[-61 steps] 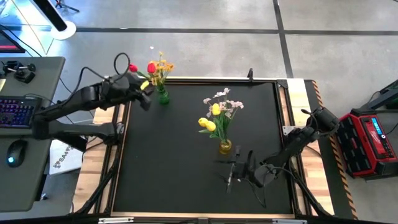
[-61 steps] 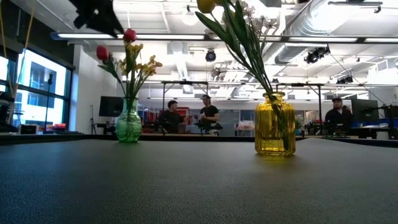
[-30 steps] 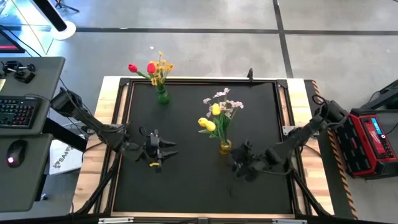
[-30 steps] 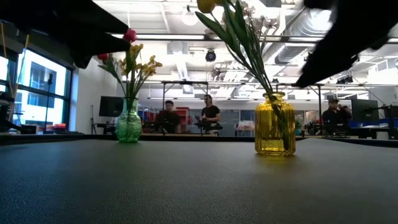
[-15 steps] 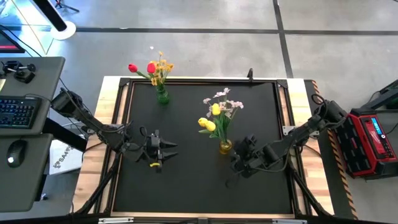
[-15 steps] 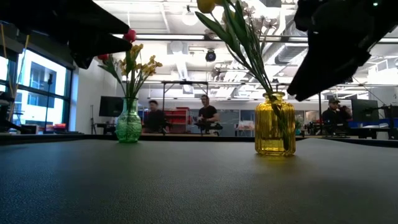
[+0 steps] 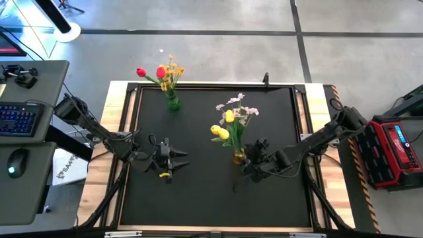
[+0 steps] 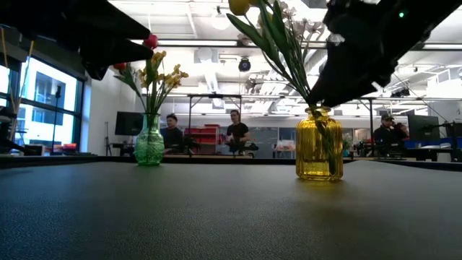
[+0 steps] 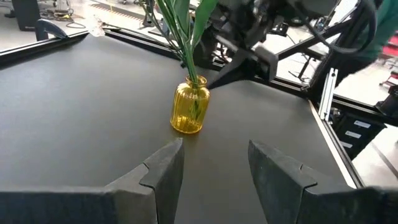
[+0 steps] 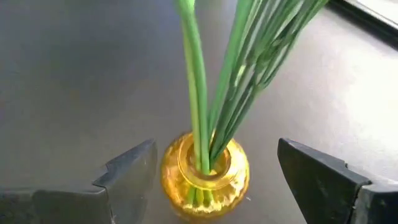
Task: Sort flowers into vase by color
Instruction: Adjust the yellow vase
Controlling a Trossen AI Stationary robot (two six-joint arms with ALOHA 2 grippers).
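Observation:
A yellow glass vase (image 7: pixel 239 157) (image 10: pixel 205 174) stands mid-table, holding two yellow tulips (image 7: pixel 221 131) and a pale pink-white sprig (image 7: pixel 238 106); their green stems (image 10: pixel 200 81) rise from its neck. A green vase (image 7: pixel 172 102) (image 8: pixel 149 141) near the far edge holds two red blooms (image 7: pixel 141 72) and an orange-yellow sprig (image 7: pixel 174 67). My right gripper (image 7: pixel 248 165) (image 10: pixel 214 177) is wide open, with a finger on either side of the yellow vase and a gap at each side. My left gripper (image 7: pixel 180 160) (image 9: pixel 214 168) hovers open over the table's left half, facing the yellow vase (image 9: pixel 189 107).
Wooden borders and a black frame (image 7: pixel 132 125) edge the black mat. A desk with keyboard and mouse (image 7: pixel 18 162) sits left of the table, and a red case (image 7: pixel 396 149) to its right. People sit in the room beyond (image 8: pixel 234 133). Bare mat lies along the near edge (image 7: pixel 198 205).
My right gripper has moved toward the table's left and far edge, closing in on the yellow vase until its open fingers flank it. My left gripper, which had drawn back from the green vase earlier, has kept still. Both vases and their flowers stay put.

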